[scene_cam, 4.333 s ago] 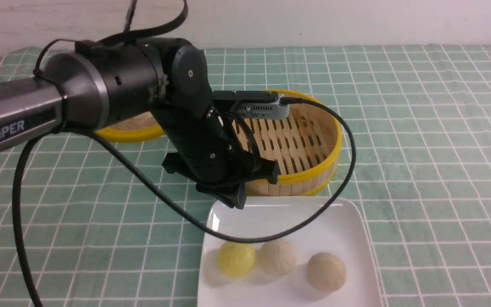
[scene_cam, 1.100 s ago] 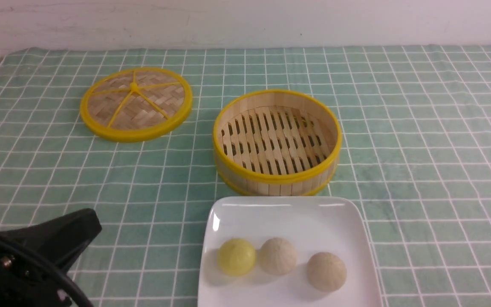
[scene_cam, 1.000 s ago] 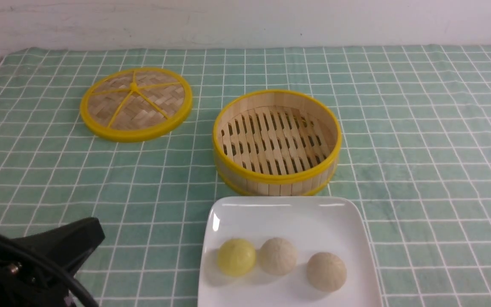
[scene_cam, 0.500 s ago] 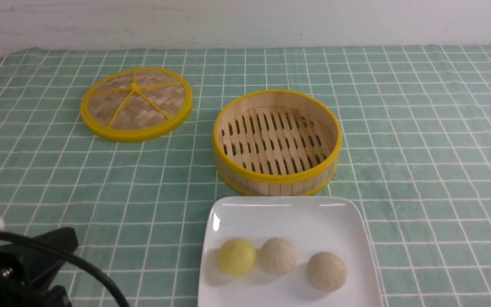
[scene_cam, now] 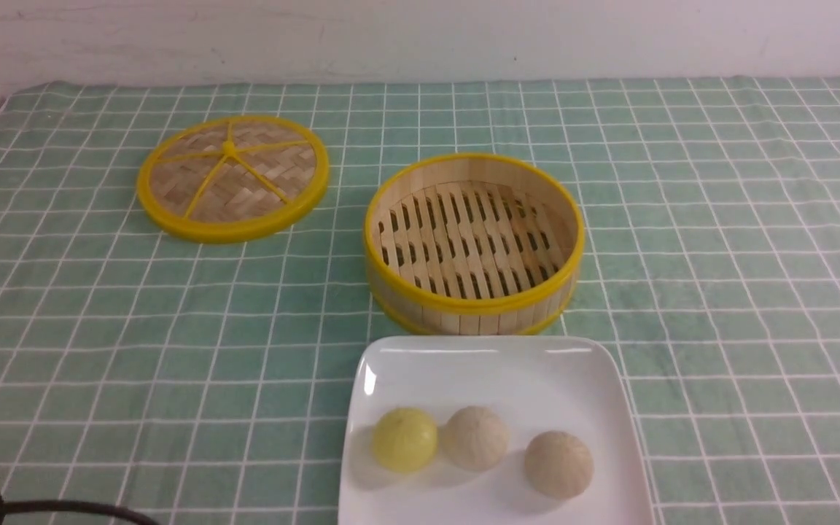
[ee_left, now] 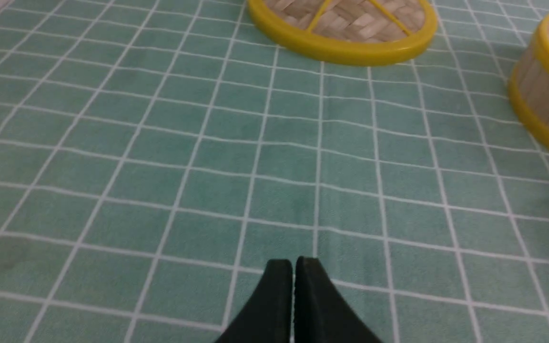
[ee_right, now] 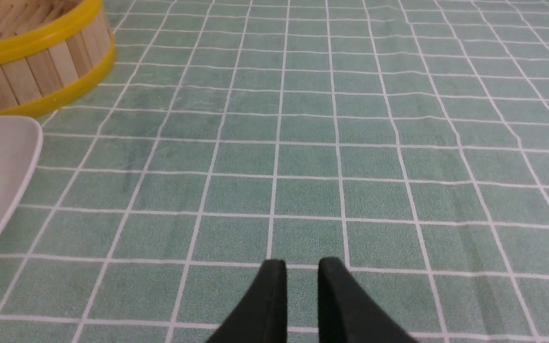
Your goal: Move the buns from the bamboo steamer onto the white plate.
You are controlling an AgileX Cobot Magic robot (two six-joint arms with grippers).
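- On my front camera neither arm shows; only a black cable (scene_cam: pixel 63 507) crosses the near left corner.
- The plate (scene_cam: pixel 493 364) runs off the near edge of that view, so I can't see its front rim.
- From the left wrist I get just the edge of the steamer (ee_left: pixel 548 95) and part of the lid (ee_left: pixel 346 26); both are cut off by the frame.
- From the right wrist I see one corner of the plate and part of the steamer wall; the buns are out of that picture.
- Steamer (scene_cam: pixel 472 240): nothing lies in it, its slatted floor is bare. It stands just behind the plate.
- Plate: all three buns sit on it in a row towards the near side: the yellow bun (scene_cam: pixel 405 439) on the left, touching or nearly touching the middle bun (scene_cam: pixel 474 437), with the right bun (scene_cam: pixel 558 464) a little apart.
- The lid (scene_cam: pixel 232 177) lies flat on the cloth (scene_cam: pixel 719 255), to the left of the steamer and apart from it.
- Left gripper (ee_left: pixel 294 263): fingers pressed together with nothing between them, over bare cloth.
- Right gripper (ee_right: pixel 301 265): fingers a narrow gap apart, holding nothing, over bare cloth beside the plate.
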